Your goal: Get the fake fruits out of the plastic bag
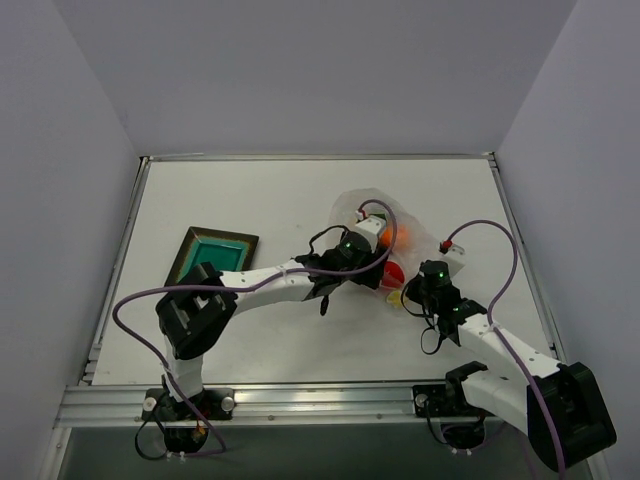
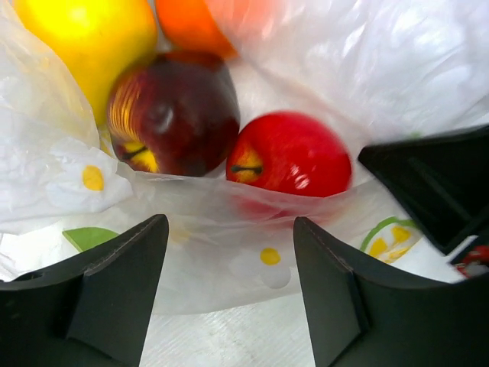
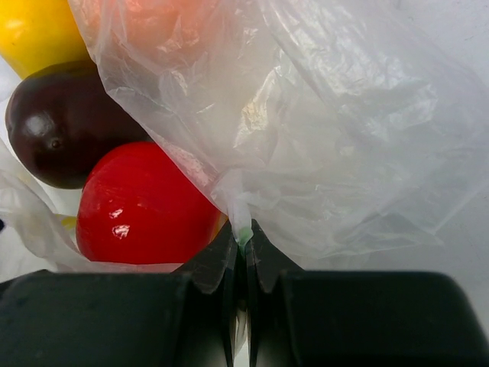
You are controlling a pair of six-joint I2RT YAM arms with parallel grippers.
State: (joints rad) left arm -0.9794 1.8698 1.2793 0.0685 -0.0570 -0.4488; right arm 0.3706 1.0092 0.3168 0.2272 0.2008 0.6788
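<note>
A robotics lab cell. Bare pale walls (image 1: 300, 70) enclose the white worktop (image 1: 260, 190) on three sides; an aluminium rail (image 1: 300, 400) at its near edge carries the left arm (image 1: 270, 283) and right arm (image 1: 505, 350).

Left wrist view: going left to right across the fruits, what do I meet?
yellow fruit → dark red-brown fruit → red fruit. The orange fruit behind overlaps two of them, so it is left out.

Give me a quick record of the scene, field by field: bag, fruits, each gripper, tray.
plastic bag: clear, printed, crumpled
fruits seen: red fruit, dark red fruit, yellow fruit, orange fruit, lying at the bag's mouth
left gripper: open, facing the fruits
right gripper: shut on the plastic bag
tray: dark, teal centre, left of the bag
</note>
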